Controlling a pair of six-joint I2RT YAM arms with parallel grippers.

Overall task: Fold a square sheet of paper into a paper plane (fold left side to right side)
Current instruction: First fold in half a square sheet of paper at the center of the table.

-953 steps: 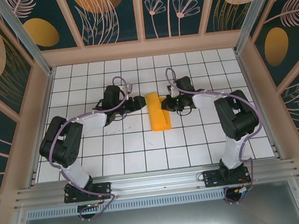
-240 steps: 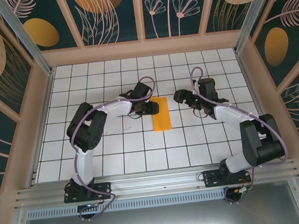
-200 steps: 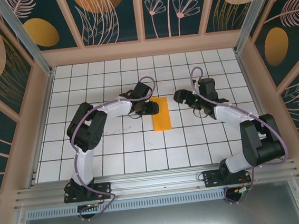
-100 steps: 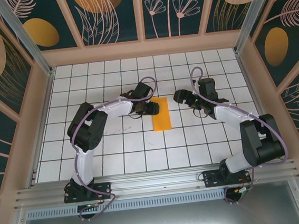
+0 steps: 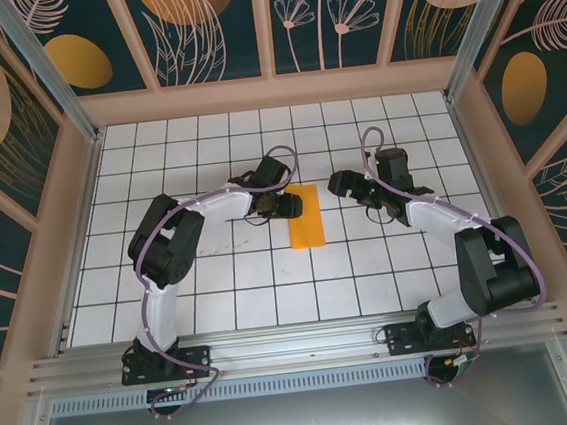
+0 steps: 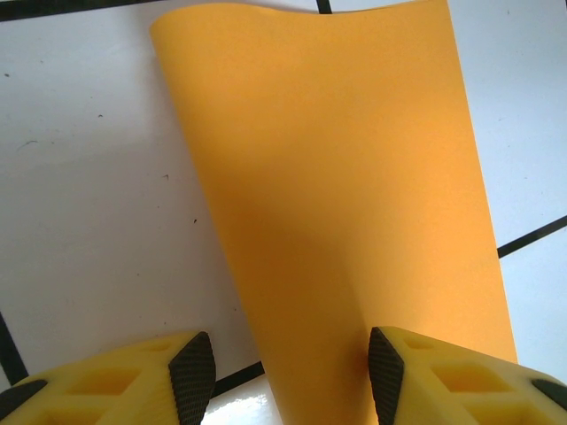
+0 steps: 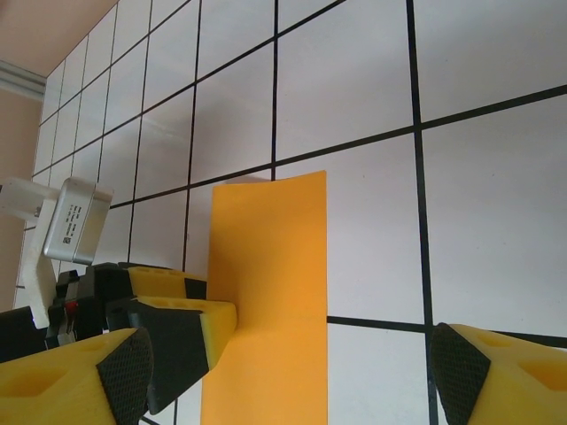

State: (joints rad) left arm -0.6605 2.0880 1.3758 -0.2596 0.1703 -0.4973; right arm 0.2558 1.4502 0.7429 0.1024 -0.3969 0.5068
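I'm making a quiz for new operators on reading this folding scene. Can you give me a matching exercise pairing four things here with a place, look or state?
Column one:
1. left gripper
2. right gripper
3. orange paper
4. table

Column two:
A. white tiles with dark lines
B. narrow strip lying between the two grippers
C. jaws wide open, off to the paper's right, not touching it
D. at the paper's left edge, jaws partly open

Pairs: 1-D, 2-C, 3-B, 4-A
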